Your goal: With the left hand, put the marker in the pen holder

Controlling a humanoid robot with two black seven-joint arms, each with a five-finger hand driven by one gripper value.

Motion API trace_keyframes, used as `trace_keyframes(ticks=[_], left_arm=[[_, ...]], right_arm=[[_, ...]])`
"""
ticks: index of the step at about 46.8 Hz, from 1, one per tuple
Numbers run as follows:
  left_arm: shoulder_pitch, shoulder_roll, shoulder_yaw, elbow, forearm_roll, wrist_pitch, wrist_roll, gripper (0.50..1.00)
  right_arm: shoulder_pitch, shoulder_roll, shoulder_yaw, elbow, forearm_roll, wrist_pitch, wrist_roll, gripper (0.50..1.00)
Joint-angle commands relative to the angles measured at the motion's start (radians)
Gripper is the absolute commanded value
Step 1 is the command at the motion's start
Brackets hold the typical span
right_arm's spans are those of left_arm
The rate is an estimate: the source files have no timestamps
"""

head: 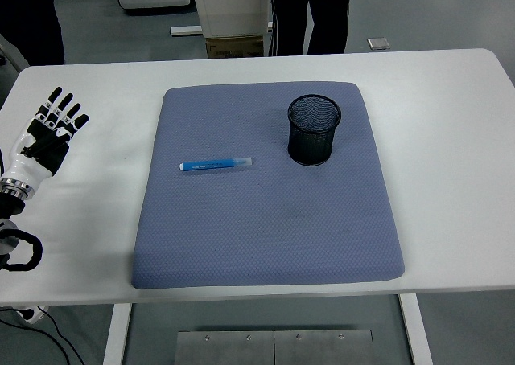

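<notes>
Nothing done yet: marker (216, 165) lies flat on mat (265, 244), holder (315, 129) at its 2 o'clock stands empty, left hand (50, 132) fingers spread wide, well apart at 9 o'clock; grasp and placement remain.

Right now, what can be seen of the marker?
The marker is a slim blue stick with a pale, whitish end to the right. It lies flat and almost level on the blue mat, left of the black mesh pen holder and apart from it. Nothing else touches it. The left hand, fingers spread, hovers over the table's left edge, well clear of it.
</notes>
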State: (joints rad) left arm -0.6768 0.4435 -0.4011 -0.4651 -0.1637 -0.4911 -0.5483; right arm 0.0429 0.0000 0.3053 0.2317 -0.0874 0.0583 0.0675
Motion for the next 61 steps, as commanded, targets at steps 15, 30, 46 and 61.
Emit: trace_keyframes(ticks=[15,30,46,61], left_arm=[[0.020,0.015,-0.001,0.008,0.015,-0.004,0.002,1.000],[-0.009,0.055,0.005,0.005,0.015,-0.003,-0.001,1.000],[-0.245,0.159,0.261,-0.020,0.084,0.003,0.070,1.000],[-0.477,0.158,0.662,-0.147,0.105,0.045,0.071,1.000]], right_arm=[[0.000,0.000,0.000,0.000,0.000,0.000,0.000,1.000],[0.000,0.000,0.000,0.000,0.000,0.000,0.000,1.000],[0.000,0.000,0.000,0.000,0.000,0.000,0.000,1.000],[0.000,0.000,0.000,0.000,0.000,0.000,0.000,1.000]])
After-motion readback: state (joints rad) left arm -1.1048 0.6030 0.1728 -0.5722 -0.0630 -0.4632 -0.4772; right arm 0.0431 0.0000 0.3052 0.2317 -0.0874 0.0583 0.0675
